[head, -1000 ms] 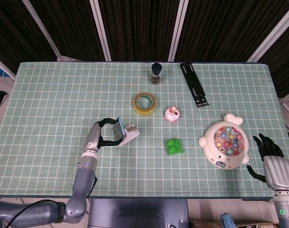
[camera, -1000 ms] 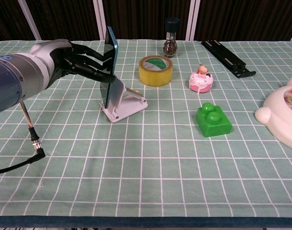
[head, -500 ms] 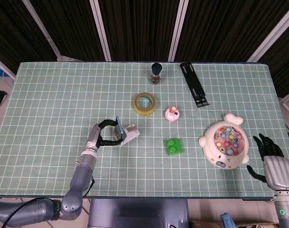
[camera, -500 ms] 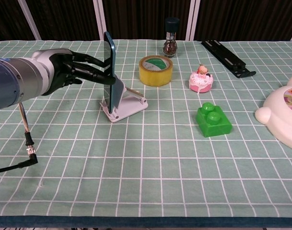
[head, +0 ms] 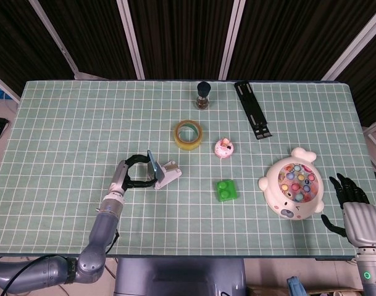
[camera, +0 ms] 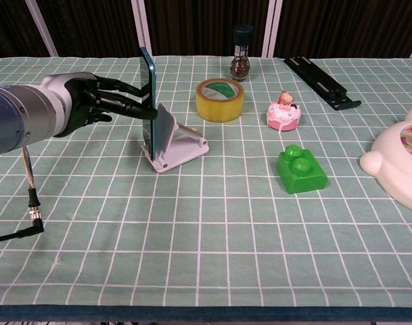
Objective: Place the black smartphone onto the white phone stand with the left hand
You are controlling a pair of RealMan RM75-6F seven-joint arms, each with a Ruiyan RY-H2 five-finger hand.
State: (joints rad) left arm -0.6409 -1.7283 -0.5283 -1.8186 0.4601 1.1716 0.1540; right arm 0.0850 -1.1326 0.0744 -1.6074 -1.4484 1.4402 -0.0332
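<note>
- Since a second ago the black smartphone [camera: 147, 95] has shifted slightly left and stands nearer upright on the white phone stand [camera: 176, 147], and the left hand has barely moved
- The smartphone shows edge-on in the chest view: a thin slab with a blue rim, its lower end in the stand's cradle at the left-centre of the desk [head: 64, 129]
- The left hand [camera: 90, 103] reaches in from the left, dark fingers [camera: 128, 103] stretched out and clamped on the phone's edge
- The right hand [head: 354, 206] hovers over the desk's right near corner, fingers spread, holding nothing
- The yellow tape roll [camera: 220, 99] sits just behind the stand; the green block [camera: 300, 169] lies well apart to the right
- Bare green cloth stretches left of the stand and toward the near edge
</note>
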